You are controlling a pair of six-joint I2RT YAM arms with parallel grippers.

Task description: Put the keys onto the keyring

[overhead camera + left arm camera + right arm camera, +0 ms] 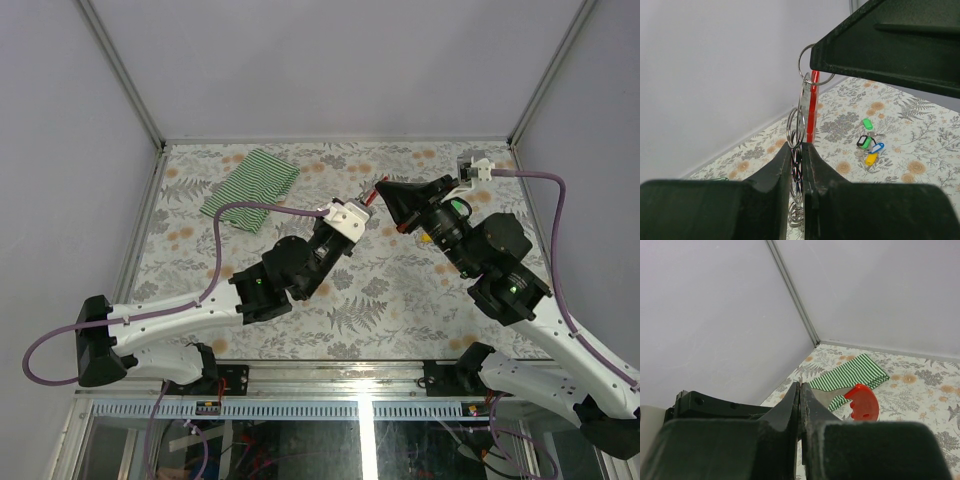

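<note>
Evidently the keyring [799, 107] — thin, slippery — was pinched mid-frame by the left gripper [799, 146]; a metal ring was clamped by the right gripper [800, 386].

The left arm [200, 310] is reaching in from the left and bending up at the elbow. The right arm [520, 290] is folding in from the right. Both are holding their tips up in the air, just beside each other. The left pincer [367, 202] is squeezing almost closed, leaving a thin gap between its fingers [775, 170]. The right pincer [384, 188] is pressing fully together.
</note>
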